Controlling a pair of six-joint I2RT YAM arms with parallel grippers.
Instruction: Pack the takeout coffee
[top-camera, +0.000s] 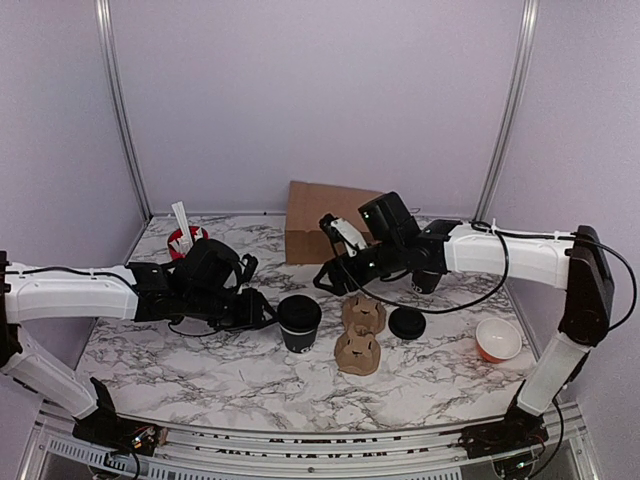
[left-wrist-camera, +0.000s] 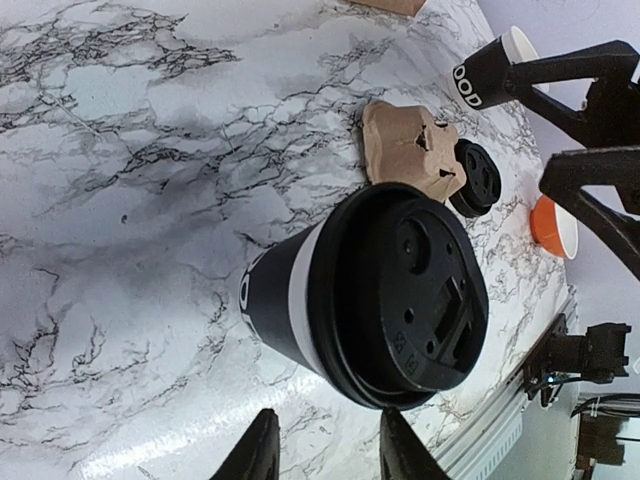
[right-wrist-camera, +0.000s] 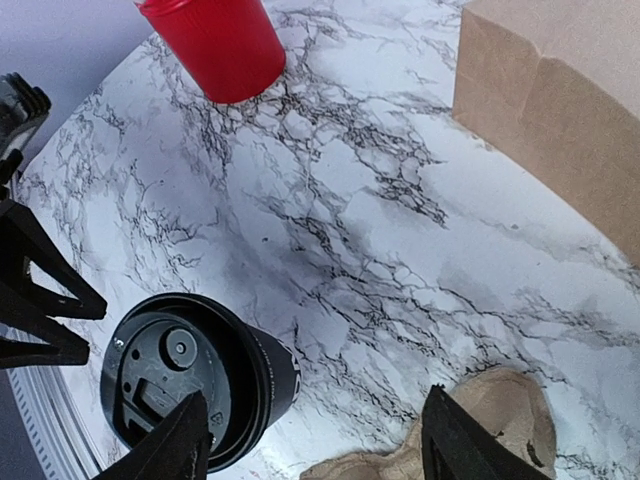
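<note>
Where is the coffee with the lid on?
In the top view, the lidded coffee cup stands mid-table, between the left gripper and the brown cup carrier.

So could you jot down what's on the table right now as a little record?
coffee: takeout coffee, lidded, upright, mid-table
left gripper: open, empty, beside the takeout coffee
right gripper: open, empty, near the cardboard carrier
carrier: no cup in it, right of the coffee
also there: loose lid, paper bag, orange bowl, red cup, lidless black cup
</note>
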